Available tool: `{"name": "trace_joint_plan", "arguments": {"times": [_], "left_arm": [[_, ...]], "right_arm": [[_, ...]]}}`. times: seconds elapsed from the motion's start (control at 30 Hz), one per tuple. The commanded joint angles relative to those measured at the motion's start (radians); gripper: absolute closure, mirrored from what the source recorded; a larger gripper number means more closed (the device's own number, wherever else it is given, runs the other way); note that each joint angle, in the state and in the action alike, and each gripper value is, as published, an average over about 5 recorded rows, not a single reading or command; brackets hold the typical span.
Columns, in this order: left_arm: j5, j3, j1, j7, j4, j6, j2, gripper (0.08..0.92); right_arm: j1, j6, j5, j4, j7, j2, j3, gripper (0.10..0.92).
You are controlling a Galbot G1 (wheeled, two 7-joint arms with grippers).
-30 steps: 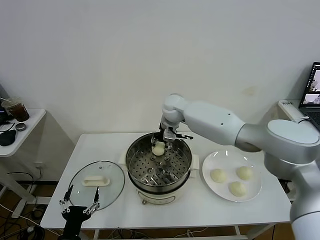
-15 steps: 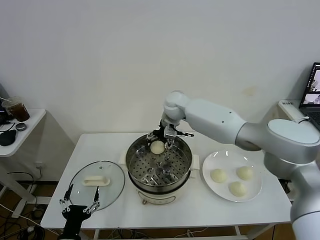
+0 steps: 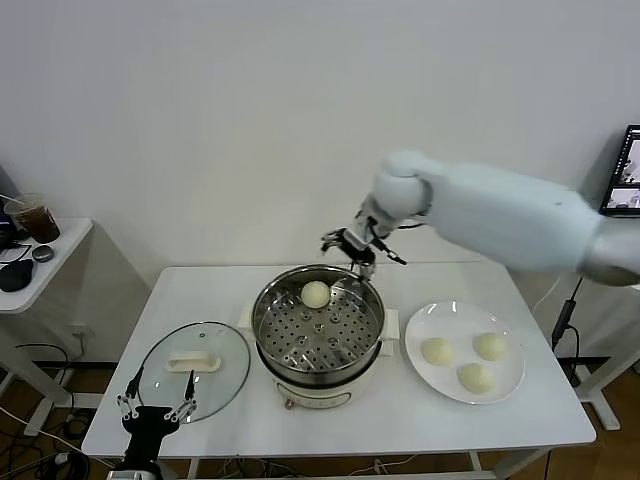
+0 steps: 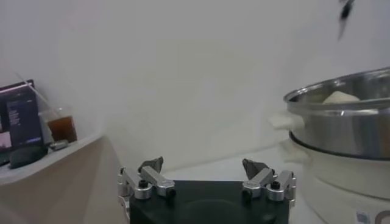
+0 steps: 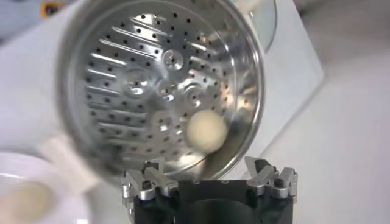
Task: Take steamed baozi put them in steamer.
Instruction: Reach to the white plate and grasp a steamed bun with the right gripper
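Right now your right gripper [image 3: 355, 246] has its jaws spread apart with nothing between them, hanging in the air just behind the far rim of the round shiny stainless-steel steamer [image 3: 372, 338] on its cream-white base. Inside that steamer, one small smooth cream-white baozi [image 3: 316, 294] sits on the perforated tray against the far wall; your right wrist view shows the same bun [image 5: 206, 130] lying free on the tray, apart from the fingertips [image 5: 150, 173]. To the right of the steamer, three more cream-white baozi [image 3: 437, 351] rest on a flat white round plate [image 3: 425, 322]. To the steamer's left lies a round glass lid [image 3: 230, 350] with a white handle, flat on the white table [image 3: 420, 420]. Your left gripper [image 3: 157, 408] is parked low at the table's front edge, just in front of that lid, jaws wide and holding nothing.
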Motion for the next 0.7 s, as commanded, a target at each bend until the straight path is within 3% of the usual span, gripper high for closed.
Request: {"name": "trace_joint_plan", "arguments": {"times": [0.03, 0.17, 0.3, 0.7], "left_arm": [[-0.010, 0.002, -0.013, -0.006, 0.006, 0.038, 0.010, 0.177], [-0.013, 0.005, -0.019, 0.002, 0.012, 0.035, 0.011, 0.177], [-0.012, 0.008, -0.022, 0.004, 0.013, 0.036, 0.011, 0.177], [-0.007, -0.014, -0.012, 0.006, 0.012, 0.039, 0.009, 0.177]], "right_arm": [[0.041, -0.428, 0.104, 0.235, -0.075, -0.348, -0.031, 0.203], [-0.058, -0.429, 0.007, 0.209, -0.091, -0.441, 0.000, 0.203], [-0.193, -0.323, -0.110, 0.137, -0.131, -0.474, 0.070, 0.203], [-0.519, -0.208, -0.265, -0.099, -0.151, -0.354, 0.332, 0.203]]}}
